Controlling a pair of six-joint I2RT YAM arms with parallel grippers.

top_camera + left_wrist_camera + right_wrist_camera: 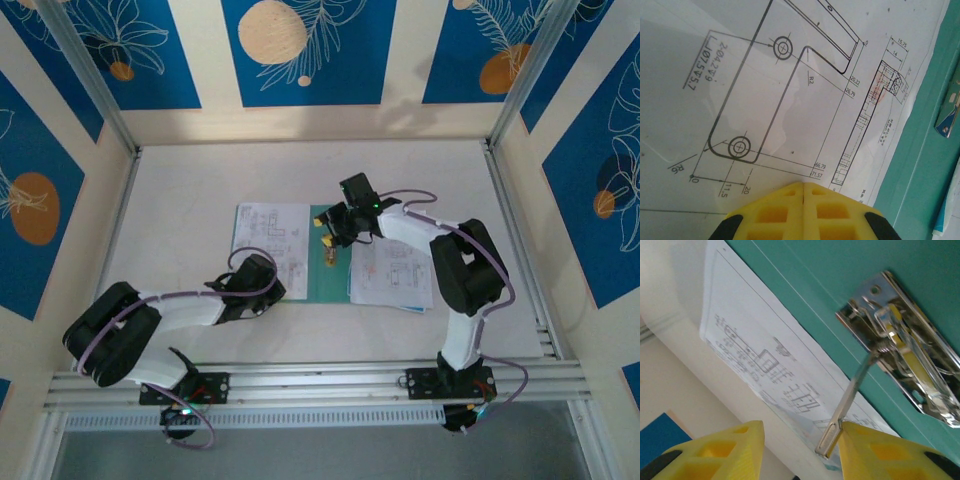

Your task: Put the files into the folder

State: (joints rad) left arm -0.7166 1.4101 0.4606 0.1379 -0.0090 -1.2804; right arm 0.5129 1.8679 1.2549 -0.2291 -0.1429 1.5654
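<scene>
Above the desk (180,200), the right arm (440,250) is reaching over the open teal folder (330,285) to its spring clip (330,258). Printed files (270,235) are lying on either side of the folder's visible strip. Doing this step well likely means centring on the clip's lever, closing squarely and lifting without dragging paper. At the left wrist, the left jaws are sitting clenched and holding nothing, apparently pinning a dimensioned drawing sheet (765,100) beside the teal card. At the right wrist, the right jaws are standing partly open around the raised lever (847,400), which is touching one yellow finger (875,450) only.
</scene>
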